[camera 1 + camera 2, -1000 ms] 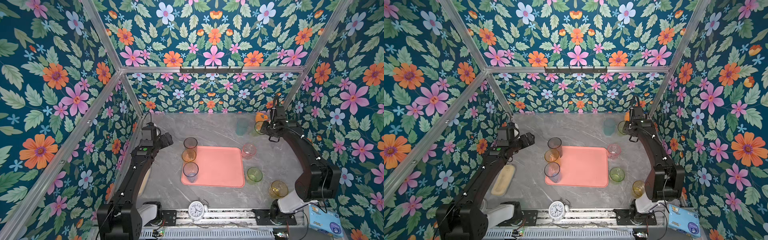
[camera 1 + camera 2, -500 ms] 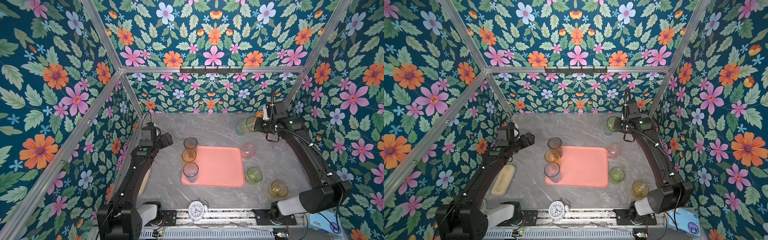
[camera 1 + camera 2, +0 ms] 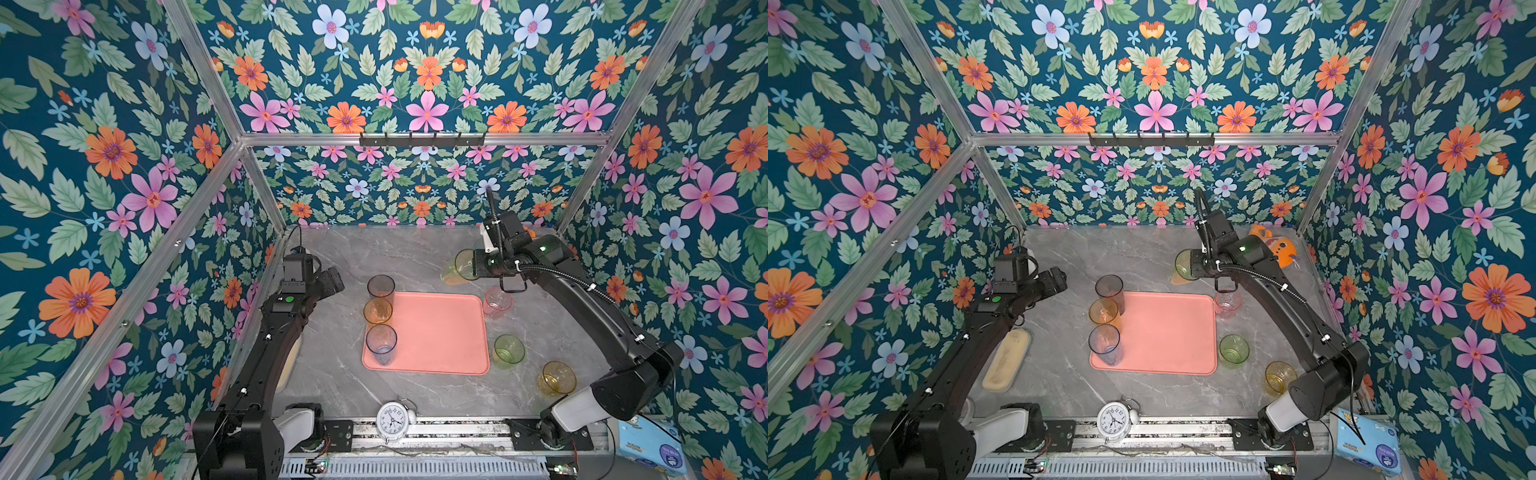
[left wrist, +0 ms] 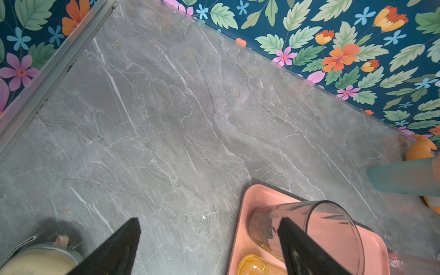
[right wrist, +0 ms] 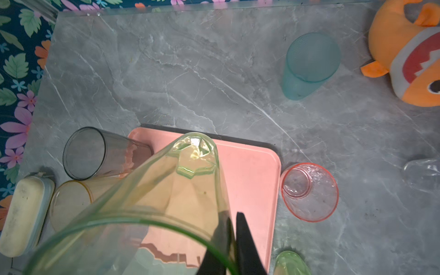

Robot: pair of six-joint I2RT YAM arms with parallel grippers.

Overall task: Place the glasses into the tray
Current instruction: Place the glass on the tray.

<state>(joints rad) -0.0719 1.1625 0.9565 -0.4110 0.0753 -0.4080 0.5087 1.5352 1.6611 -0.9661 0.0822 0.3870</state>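
Cream case (image 3: 1006, 360): oblong with rounded ends and a matt lid. It lies on the grey, marble-veined desk (image 3: 332, 386) by the left wall.
My left tool (image 4: 209, 223): spread wide with nothing in it, hanging over bare desk beside the tray's far left corner.
Grey tumbler (image 3: 380, 286): tall, smooth, smoky see-through, upright in the tray's far left corner.
Amber tumbler (image 3: 377, 311): smooth and see-through, upright in the tray close against the grey one.
Blue tumbler (image 3: 381, 344): tall, smooth, pale tint, upright at the tray's near left corner.
Tray (image 3: 436, 332): flat salmon-pink plastic with rounded corners and a low rim. It holds just those three, all along its left edge.
Tall green glass (image 3: 459, 268): smooth tapered wall, faceted base, tilted in the air off the tray's far right corner.
My right tool (image 5: 232, 221): clamped tight on that glass at its rim, the wall pinched between the fingers.
Pink glass (image 3: 497, 301): short with a crinkled wall, upright on the desk just beside the tray's right edge.
Short green glass (image 3: 508, 351): ribbed, on the desk near the tray's near right corner.
Yellow glass (image 3: 557, 377): short, on the desk further right.
Teal glass (image 5: 309, 64): tapered and cloudy, upright on the desk, well apart from the tray.
Plush fish (image 3: 1275, 249): soft and orange, in the far right corner.
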